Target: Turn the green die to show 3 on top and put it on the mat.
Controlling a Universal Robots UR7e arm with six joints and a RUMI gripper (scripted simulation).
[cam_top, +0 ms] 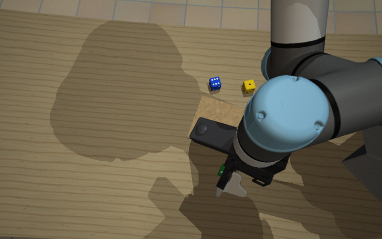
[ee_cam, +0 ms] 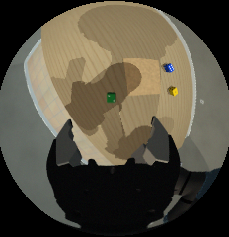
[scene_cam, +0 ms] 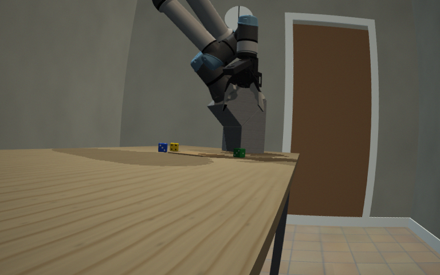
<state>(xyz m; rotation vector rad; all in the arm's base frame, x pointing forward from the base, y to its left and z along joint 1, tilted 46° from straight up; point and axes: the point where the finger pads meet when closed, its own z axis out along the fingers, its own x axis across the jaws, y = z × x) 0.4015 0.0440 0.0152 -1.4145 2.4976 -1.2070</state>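
The green die (cam_top: 221, 170) (scene_cam: 239, 152) (ee_cam: 112, 97) sits flat on the wooden table, off the tan mat (cam_top: 217, 111) (scene_cam: 198, 153) (ee_cam: 144, 74) and near its corner. In the top view the wrist hides most of the die. I cannot read its top number. My gripper (cam_top: 227, 184) (scene_cam: 243, 102) (ee_cam: 111, 118) is open and empty. It hangs high above the green die, pointing down. The blue die (cam_top: 215, 83) (scene_cam: 162, 146) (ee_cam: 168, 67) shows 6 on top. The yellow die (cam_top: 248, 85) (scene_cam: 173, 146) (ee_cam: 172, 91) shows 1 on top. Both stand just beyond the mat's far edge.
The grey robot pedestal (cam_top: 373, 166) (scene_cam: 246, 129) stands behind the mat. The arm covers part of the mat in the top view. The table's edge (scene_cam: 290, 177) runs close to the green die.
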